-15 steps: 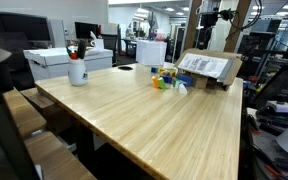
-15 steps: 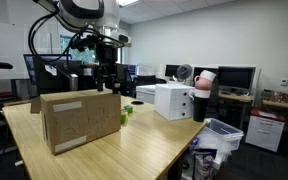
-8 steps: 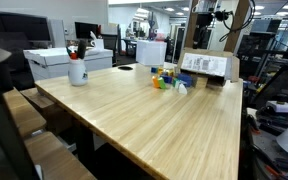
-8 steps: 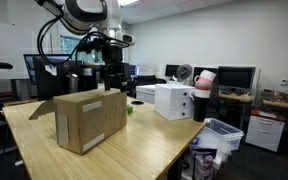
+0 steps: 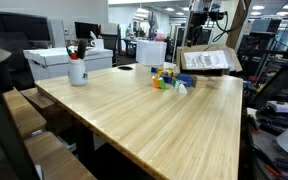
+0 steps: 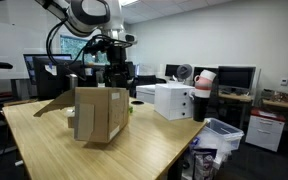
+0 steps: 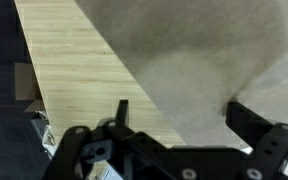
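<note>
The tool [image 6: 111,80] is seen spread wide, directly above a box [image 6: 99,115] that stands towards one end of the desk [image 6: 144,150]. In this exterior view the box is shown upright on the wood, and one flap [image 6: 50,104] is folded out and down on the side away from the tool. Whether the box's top edge is touched cannot be told from either exterior view.

In an exterior view from the desk's other end, the box [image 5: 209,60] is found at the far edge of the desk [image 5: 154,120]. It appears tilted there, and a pale label [image 5: 204,59] is carried on the face turned to the camera.

In the wrist view the upper right is filled by plain cardboard of the box [image 7: 214,55], and a strip of desk [image 7: 64,70] is left showing beside it. The tool [image 7: 176,106] is seen along the bottom, its two dark fingers [image 7: 262,132] set well apart. Cardboard is seen across the gap between them, and no pinch on it can be made out.

A cluster of small coloured things [image 5: 166,78] is placed just beside the box. A white mug [image 5: 77,70] holding pens [image 5: 76,50] is set well apart from it, near the opposite edge. A white case [image 6: 172,100] is seen beyond the desk, and a bin [image 6: 221,135] stands on the floor beside it.
</note>
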Tool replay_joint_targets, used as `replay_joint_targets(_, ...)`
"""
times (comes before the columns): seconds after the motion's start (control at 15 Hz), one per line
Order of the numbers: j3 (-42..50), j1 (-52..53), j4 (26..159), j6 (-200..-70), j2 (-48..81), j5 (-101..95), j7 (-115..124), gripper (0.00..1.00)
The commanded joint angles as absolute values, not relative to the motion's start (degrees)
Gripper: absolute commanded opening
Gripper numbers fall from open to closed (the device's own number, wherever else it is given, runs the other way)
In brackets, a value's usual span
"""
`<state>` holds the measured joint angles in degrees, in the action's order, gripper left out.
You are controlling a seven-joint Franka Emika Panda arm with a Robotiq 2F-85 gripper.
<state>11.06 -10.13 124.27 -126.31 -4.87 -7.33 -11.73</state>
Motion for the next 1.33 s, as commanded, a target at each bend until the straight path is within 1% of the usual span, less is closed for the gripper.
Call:
replay_joint_targets(0.0,10.2,-9.8,123.6,-128.6,-2.7,-7.5,-6.7,1.00)
replay_joint_targets(0.47,9.1,-9.8,122.3,-126.9,-1.1,-11.5,4.6,1.00)
replay_joint_targets(1.13,9.1,-9.8,118.6,-121.2,1.3,-14.5,24.9,1.00)
replay_joint_targets(1.27,9.1,-9.6,117.0,-118.1,2.0,-14.7,28.9,1.00)
